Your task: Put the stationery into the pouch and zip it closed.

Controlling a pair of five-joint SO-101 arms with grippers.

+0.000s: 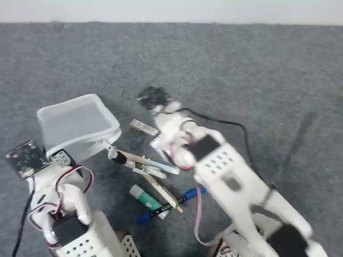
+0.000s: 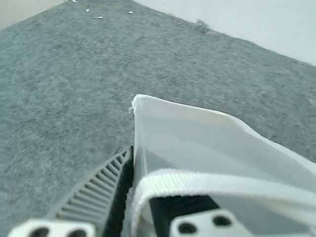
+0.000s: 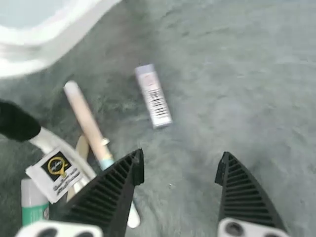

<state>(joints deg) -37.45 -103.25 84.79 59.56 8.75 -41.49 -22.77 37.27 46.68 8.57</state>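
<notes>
The translucent white pouch [image 1: 77, 126] stands open at the left, and my left gripper [image 1: 64, 156] is shut on its near rim. In the left wrist view the zipper tape [image 2: 207, 182] runs between the jaws, one finger [image 2: 98, 197] outside the wall. My right gripper [image 3: 177, 182] is open and hovers over bare carpet in the middle [image 1: 159, 140]. Just beyond its tips lies a small barcoded case [image 3: 154, 96] [image 1: 143, 127]. Beside it are a beige pen [image 3: 86, 118], a black-capped marker [image 3: 17, 123] and a green glue stick [image 1: 147, 198].
A blue pen [image 1: 166, 206] and a wooden pencil [image 1: 161, 190] lie crossed near the front, under the right arm. A black cable [image 1: 236, 128] trails to the right. Grey carpet stretches open toward the back and right.
</notes>
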